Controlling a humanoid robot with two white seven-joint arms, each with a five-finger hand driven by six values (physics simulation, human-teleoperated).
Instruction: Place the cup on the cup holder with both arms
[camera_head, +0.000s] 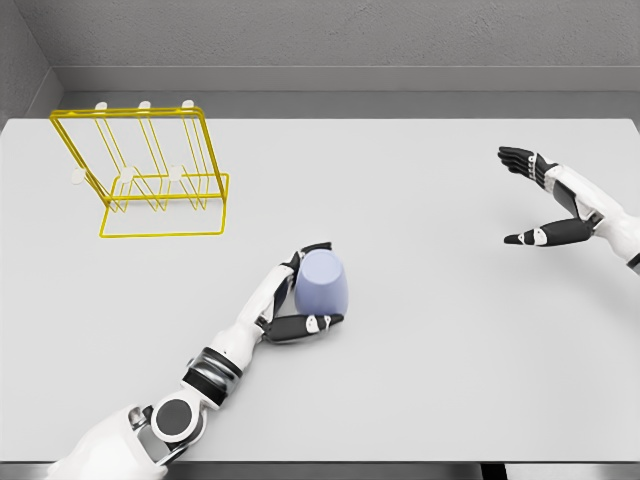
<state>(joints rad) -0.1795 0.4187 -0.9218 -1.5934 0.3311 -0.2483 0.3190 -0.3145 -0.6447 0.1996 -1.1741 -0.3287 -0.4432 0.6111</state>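
Fingers, left hand (296, 300): wrapped about the cup (322, 282) — thumb low on the near side, the other fingers curled over the far-left side; the grip looks partial, covering the left flank only.
Cup holder (150, 172): yellow wire rack at the far left of the table (420, 330), standing upright, with white-tipped pegs along its top bar and lower rails; well apart from the cup.
Left arm: enters from the lower left and runs diagonally up to the cup; reach toward the rack appears available.
Cup: pale lilac, upside down near the table's middle-front, its closed base turned toward the camera; whether it rests on the surface or is just lifted cannot be told.
Right hand (545, 200): at the far right, above the table, fingers spread wide and holding nothing — well apart from the cup.
Risk, grip: a smooth rounded wall held from one side may roll or slip out during lift.
Risk, coordination: the task calls for both arms; the distant right hand cannot steady the cup if the left falters.
Risk, placement: pegs are thin and closely set; a misaligned mouth may strike the wire and shift the light rack.
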